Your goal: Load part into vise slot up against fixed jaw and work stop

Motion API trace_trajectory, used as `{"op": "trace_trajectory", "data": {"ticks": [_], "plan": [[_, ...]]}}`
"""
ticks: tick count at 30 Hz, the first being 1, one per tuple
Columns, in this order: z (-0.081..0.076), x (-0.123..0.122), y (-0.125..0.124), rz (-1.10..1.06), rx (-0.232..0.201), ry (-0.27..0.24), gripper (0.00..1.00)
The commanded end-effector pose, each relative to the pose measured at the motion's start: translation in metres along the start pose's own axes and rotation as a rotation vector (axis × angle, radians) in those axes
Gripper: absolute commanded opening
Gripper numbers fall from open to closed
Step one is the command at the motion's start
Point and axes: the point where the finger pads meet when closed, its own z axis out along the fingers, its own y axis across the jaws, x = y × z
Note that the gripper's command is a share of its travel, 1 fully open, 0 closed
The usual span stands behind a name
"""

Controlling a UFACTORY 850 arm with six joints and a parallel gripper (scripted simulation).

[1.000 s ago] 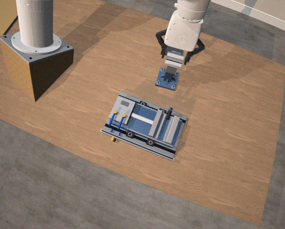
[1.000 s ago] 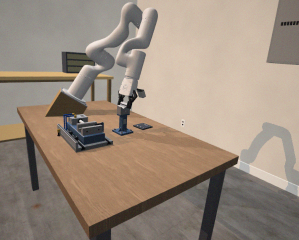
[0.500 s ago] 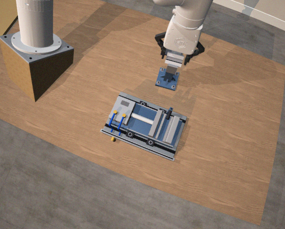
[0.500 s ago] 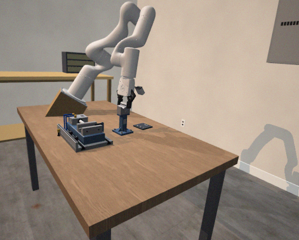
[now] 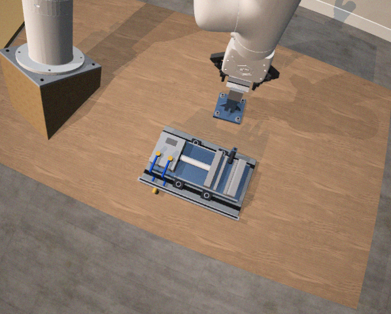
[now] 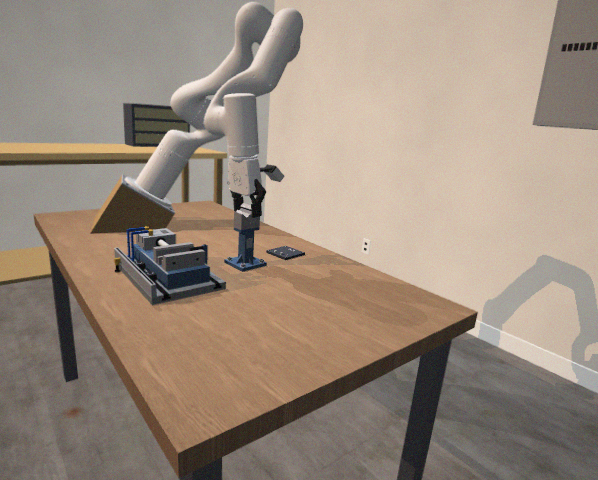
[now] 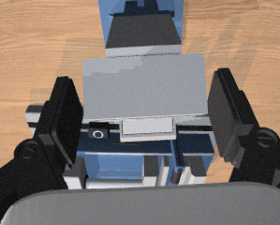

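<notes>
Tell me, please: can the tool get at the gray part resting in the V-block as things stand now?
Probably yes. The tool is open and holds nothing, and its fingers stand on either side of the part in the V-block. Nothing lies between them, so the way looks free.

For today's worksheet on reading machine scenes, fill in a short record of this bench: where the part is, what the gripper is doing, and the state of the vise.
part: grey block resting on the blue stand
gripper: gripper open, fingers either side of the block, holding nothing
vise: vise open, nothing between its jaws
flat plate: dark plate bare, beside the stand
</notes>
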Motion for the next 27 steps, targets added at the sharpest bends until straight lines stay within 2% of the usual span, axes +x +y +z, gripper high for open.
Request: {"op": "trace_trajectory", "data": {"ticks": [1, 13, 15, 27], "plan": [[-0.0002, -0.0006, 0.0004, -0.002, -0.001, 0.057, 0.89], [0.0001, -0.0027, 0.0005, -0.002, -0.001, 0.251, 0.89], [0.0001, -0.0027, 0.0005, -0.002, -0.001, 0.251, 0.89], [0.0007, -0.0045, 0.0005, -0.002, -0.001, 0.409, 0.89]]}}
